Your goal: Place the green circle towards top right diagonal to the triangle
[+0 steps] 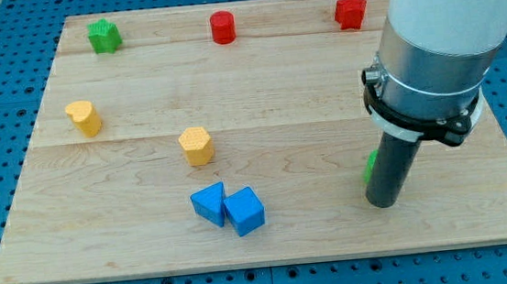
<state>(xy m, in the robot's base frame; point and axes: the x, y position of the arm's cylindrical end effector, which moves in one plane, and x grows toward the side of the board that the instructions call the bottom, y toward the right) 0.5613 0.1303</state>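
My tip (383, 204) rests on the board at the view's lower right. A green block (369, 166), probably the green circle, peeks out from behind the rod's left side; most of it is hidden and it seems to touch the rod. Two blue blocks lie together at the bottom centre: a blue triangle (209, 204) and a blue cube (245, 211). They are well to the left of my tip.
A green star (104, 35), a red cylinder (222, 27) and a red star (350, 11) sit along the top edge. A yellow heart (84, 118) is at the left, a yellow hexagon (197, 146) near the centre. The arm's body covers the upper right.
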